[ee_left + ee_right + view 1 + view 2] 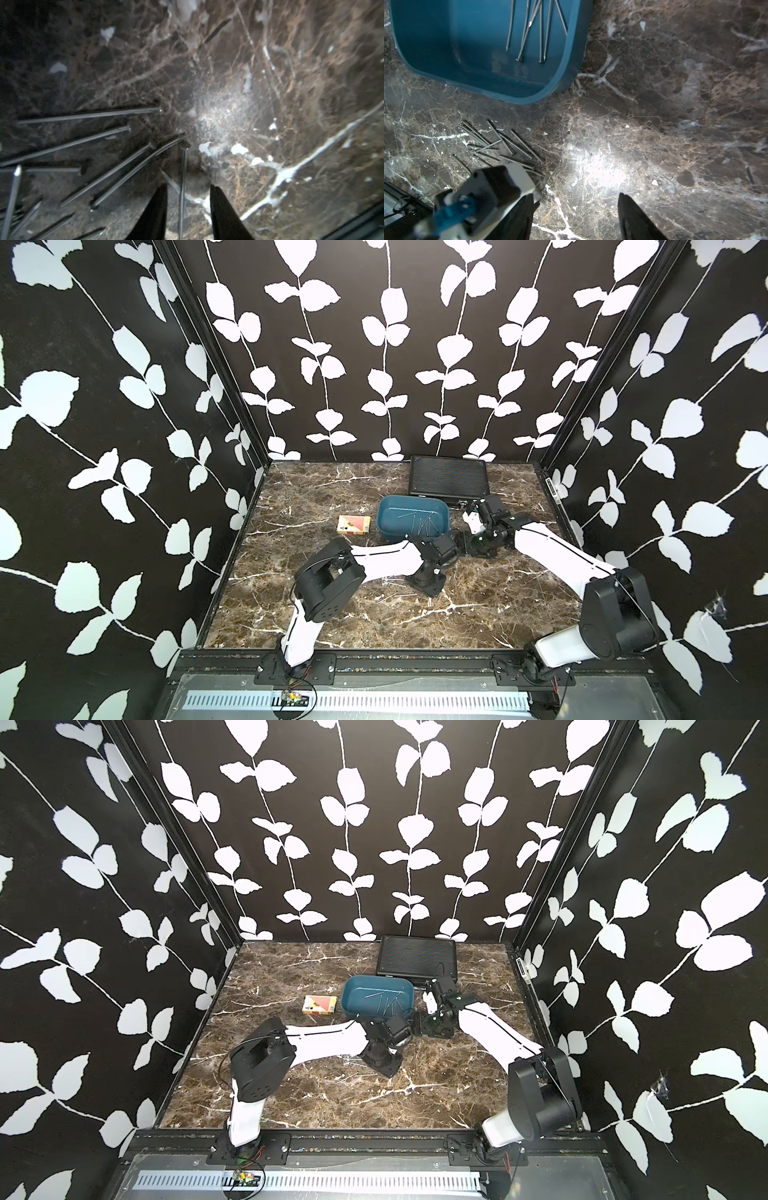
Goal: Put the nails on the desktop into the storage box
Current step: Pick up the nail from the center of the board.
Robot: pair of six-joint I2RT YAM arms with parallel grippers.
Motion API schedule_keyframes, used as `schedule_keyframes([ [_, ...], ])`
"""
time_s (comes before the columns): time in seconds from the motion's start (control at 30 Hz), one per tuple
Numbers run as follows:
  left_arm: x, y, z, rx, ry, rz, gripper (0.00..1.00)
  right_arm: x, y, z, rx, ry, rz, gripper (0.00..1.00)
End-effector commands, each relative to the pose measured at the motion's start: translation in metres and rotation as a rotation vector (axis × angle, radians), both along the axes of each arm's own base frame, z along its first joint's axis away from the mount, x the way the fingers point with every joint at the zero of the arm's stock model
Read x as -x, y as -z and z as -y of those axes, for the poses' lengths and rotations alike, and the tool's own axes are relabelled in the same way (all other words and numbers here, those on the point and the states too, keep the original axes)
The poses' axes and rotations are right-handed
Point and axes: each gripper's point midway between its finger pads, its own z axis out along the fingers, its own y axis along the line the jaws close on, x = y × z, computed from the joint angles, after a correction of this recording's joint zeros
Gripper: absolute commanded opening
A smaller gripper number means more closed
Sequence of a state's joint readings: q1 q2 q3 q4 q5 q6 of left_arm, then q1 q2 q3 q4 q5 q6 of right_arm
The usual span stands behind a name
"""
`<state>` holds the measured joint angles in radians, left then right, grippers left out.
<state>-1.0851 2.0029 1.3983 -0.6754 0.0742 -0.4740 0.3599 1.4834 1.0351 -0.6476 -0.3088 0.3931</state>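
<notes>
Mid-pick, part done: several nails (419,523) already in the storage box (392,516) at mid-bench, with a loose heap (500,143) on the bench (675,104) just near of it. Low over that heap, the left gripper (188,185), spread astride one nail (184,166) (not yet touching). Right of the box, the right gripper (578,197), spread wide and empty. Next: pinch squarely, lift, carry over the rim. Straddle plain only from the left wrist; hidden in both top views under the left arm (382,558).
</notes>
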Motion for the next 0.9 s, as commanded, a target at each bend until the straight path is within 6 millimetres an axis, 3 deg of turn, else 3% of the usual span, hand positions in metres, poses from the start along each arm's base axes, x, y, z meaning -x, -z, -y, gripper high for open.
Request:
schedule_keyframes([
  [0.0,0.01,0.018,-0.018,-0.132,0.049,0.02,0.36,-0.001,-0.007,0.0,-0.021,-0.01,0.027,0.67],
  [0.13,0.018,0.034,-0.029,-0.198,0.075,0.027,0.32,-0.004,-0.008,-0.002,-0.038,-0.005,0.028,0.67],
  [0.37,0.022,0.042,-0.031,-0.226,0.1,0.025,0.0,-0.01,-0.016,-0.005,-0.055,0.004,0.047,0.67],
  [0.53,0.022,0.031,-0.023,-0.192,0.139,0.028,0.0,-0.011,-0.02,-0.003,-0.049,0.014,0.064,0.67],
  [0.7,0.014,-0.005,-0.011,-0.116,0.165,0.062,0.0,-0.016,-0.028,-0.002,-0.057,0.032,0.089,0.67],
  [0.87,-0.021,-0.072,-0.011,0.033,0.081,0.129,0.0,-0.025,-0.036,-0.002,-0.062,0.049,0.126,0.67],
])
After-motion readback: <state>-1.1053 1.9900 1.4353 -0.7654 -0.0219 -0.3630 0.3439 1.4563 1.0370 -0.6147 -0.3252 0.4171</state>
